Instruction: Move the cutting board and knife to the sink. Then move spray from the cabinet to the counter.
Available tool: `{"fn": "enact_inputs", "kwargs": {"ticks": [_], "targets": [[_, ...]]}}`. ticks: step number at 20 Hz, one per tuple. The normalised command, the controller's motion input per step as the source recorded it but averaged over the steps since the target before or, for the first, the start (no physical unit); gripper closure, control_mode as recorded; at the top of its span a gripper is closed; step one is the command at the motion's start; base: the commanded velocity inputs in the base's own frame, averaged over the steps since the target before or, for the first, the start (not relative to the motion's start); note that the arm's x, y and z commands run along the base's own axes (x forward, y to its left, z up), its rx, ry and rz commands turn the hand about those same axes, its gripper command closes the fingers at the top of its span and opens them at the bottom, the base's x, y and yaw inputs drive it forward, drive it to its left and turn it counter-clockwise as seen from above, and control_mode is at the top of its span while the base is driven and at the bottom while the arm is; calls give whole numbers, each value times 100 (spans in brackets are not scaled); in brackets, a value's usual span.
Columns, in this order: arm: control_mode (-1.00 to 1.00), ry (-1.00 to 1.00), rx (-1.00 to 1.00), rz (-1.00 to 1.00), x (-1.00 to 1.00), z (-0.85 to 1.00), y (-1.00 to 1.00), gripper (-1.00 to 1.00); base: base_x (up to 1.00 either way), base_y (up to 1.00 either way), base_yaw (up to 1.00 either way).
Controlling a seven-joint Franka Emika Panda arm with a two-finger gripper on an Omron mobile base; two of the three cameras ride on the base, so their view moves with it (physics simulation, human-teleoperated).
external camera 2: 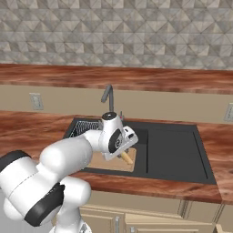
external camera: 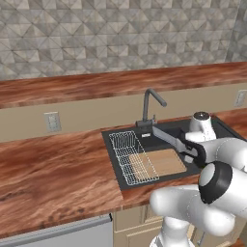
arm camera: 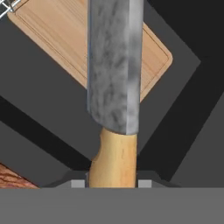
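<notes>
Nearby, wire rack beside cutting board.

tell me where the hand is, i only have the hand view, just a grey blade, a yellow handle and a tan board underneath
Observer: The gripper holds the small knife with the grey-blue blade and yellow-orange handle over the left part of the large dark grey-black rectangular sink.
Operator: is the board all the way in
Observer: Yes, the thin light tan wooden cutting board lies flat in the basin, next to a white wire rack.
Operator: anything ahead of the blade
Observer: A dark metal faucet stands at the back rim; the blade tip points towards its base.
</notes>
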Motion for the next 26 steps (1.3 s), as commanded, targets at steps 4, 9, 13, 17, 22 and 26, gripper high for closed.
{"fn": "enact_inputs", "kwargs": {"ticks": [4, 9, 13, 17, 22, 26], "targets": [[-100, -8, 2, 0, 6, -30, 0, 100, 0, 0, 0], [-100, -3, 0, 0, 11, -11, 0, 100, 0, 0, 0], [-100, 0, 0, 0, 18, -7, 0, 100, 0, 0, 0], [-100, 3, 0, 0, 18, -14, 0, 100, 0, 0, 0], [-100, 4, 0, 0, 13, -18, 0, 100, 0, 0, 0], [-100, 4, 0, 0, 9, -25, -2, 100, 0, 0, 0]]}}
